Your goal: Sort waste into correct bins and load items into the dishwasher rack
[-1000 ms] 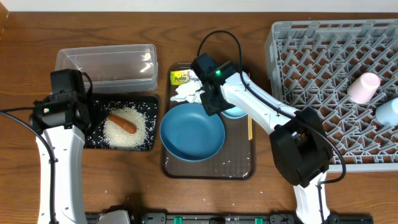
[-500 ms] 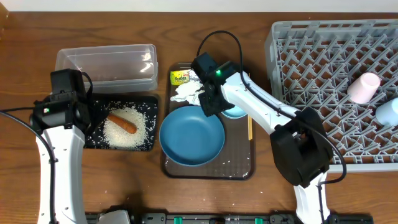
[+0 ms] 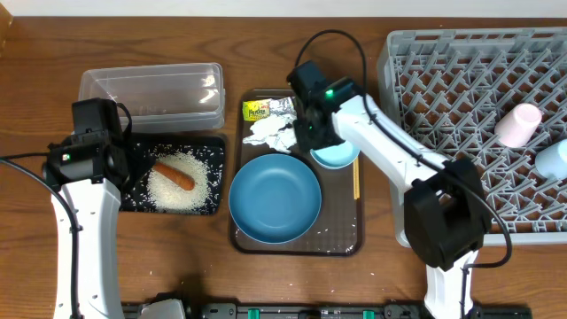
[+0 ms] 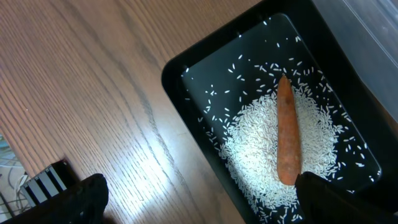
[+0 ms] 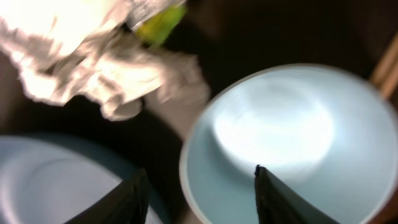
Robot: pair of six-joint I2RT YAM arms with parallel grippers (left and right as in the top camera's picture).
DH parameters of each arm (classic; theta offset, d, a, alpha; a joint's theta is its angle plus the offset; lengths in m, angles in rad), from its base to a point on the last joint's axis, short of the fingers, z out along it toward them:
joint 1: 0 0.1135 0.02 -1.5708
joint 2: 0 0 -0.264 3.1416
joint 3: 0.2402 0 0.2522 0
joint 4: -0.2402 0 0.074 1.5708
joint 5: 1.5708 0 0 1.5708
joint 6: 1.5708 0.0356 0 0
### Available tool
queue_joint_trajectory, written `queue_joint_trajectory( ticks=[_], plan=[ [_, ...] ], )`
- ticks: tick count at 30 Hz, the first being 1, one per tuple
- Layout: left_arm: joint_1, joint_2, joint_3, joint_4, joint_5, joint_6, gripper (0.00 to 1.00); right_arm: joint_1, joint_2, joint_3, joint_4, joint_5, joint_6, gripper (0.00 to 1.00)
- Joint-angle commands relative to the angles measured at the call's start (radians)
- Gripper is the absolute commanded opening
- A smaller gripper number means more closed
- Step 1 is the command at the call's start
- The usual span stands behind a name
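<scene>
My right gripper (image 3: 315, 142) (image 5: 199, 196) is open, its fingers either side of the left rim of the small light-blue bowl (image 3: 337, 159) (image 5: 286, 137) on the brown tray. The large dark-blue bowl (image 3: 275, 197) (image 5: 43, 180) lies beside it. Crumpled tissue (image 3: 267, 133) (image 5: 93, 68) and the yellow-green wrapper (image 3: 257, 110) (image 5: 158, 22) lie behind. Chopsticks (image 3: 356, 182) lie by the tray's right edge. My left gripper (image 3: 113, 159) (image 4: 199, 205) is open and empty over the black tray (image 3: 213, 151) (image 4: 186, 71), which holds rice (image 3: 186, 193) (image 4: 255, 149) and a carrot piece (image 3: 174, 175) (image 4: 287, 137).
The clear tub (image 3: 151, 89) stands behind the black tray. The grey rack (image 3: 461, 97) at the right holds a pinkish cup (image 3: 518, 124) and a pale cup (image 3: 551, 159). The brown serving tray (image 3: 341, 235) is bare at its front.
My right gripper has moved right, from above the tissue and the dark-blue bowl's far rim to the small light-blue bowl's rim. The left arm has not moved.
</scene>
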Motion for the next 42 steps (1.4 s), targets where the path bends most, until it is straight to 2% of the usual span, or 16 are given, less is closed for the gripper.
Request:
queue_joint_trajectory(
  ticks=[1,16,18,24,28,36,42],
  plan=[
    [0.004,0.003,0.012,-0.005,-0.016,-0.005,0.98,-0.01,-0.018,-0.002,0.013,0.01,0.016,0.48],
    [0.004,0.003,0.012,-0.005,-0.016,-0.005,0.98,0.034,-0.015,-0.167,0.181,-0.011,0.027,0.46],
    [0.004,0.003,0.012,-0.005,-0.016,-0.005,0.98,0.034,-0.015,-0.168,0.184,-0.002,0.029,0.43],
    [0.004,0.003,0.012,-0.005,-0.016,-0.005,0.98,0.034,-0.015,-0.156,0.184,0.006,0.03,0.13],
    [0.004,0.003,0.012,-0.005,-0.016,-0.005,0.98,0.029,-0.025,-0.079,0.115,0.006,0.03,0.01],
    [0.004,0.003,0.012,-0.005,-0.016,-0.005,0.98,-0.01,-0.127,0.135,-0.051,0.006,0.003,0.01],
    [0.004,0.003,0.012,-0.005,-0.016,-0.005,0.98,-0.151,-0.286,0.159,-0.12,-0.114,-0.068,0.01]
  ],
)
